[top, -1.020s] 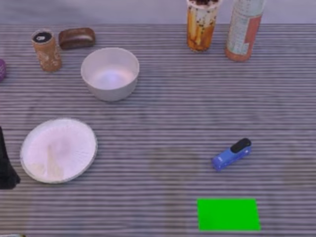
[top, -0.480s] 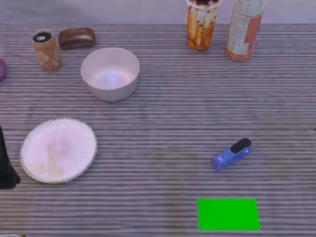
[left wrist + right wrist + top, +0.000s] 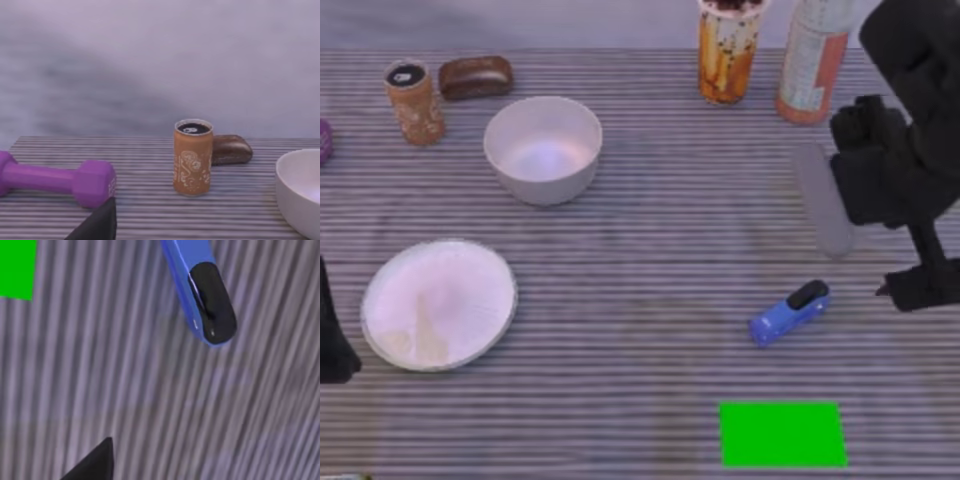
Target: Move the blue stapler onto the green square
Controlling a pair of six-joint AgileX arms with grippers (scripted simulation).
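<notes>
So the right gripper (image 3: 920, 285), finger state impossible to tell, hovers beside the blue stapler (image 3: 789, 312); better centre over its body, then carry it to the green square (image 3: 783, 434) nearby.

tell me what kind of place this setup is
Likely a rendered tabletop test scene, not a real room: a striped table against a blank backdrop, unrelated items like a white bowl, a paper plate and a blue stapler, plus a flat green square as a target.
</notes>
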